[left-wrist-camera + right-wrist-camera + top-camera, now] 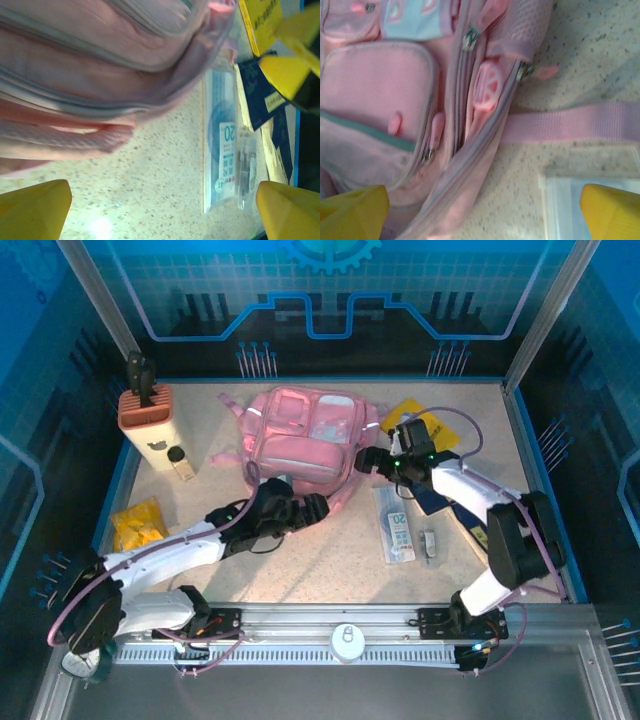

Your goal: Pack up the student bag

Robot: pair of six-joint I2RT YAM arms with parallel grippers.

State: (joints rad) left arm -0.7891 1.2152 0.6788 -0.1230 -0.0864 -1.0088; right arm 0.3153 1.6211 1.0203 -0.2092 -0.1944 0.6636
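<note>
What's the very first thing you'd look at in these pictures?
The big pink student bag jumps out first, lying on the table toward the back. Next you'd spot the left gripper, open at the bag's near edge, and the right gripper, open at its right side. A bright yellow packet lies by the table's left edge.

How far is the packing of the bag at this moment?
Done: no item visibly packed. In hand: nothing; the left gripper and right gripper are open at the student bag. Left: the ruler pack and yellow packet lie on the table, outside the bag.
</note>
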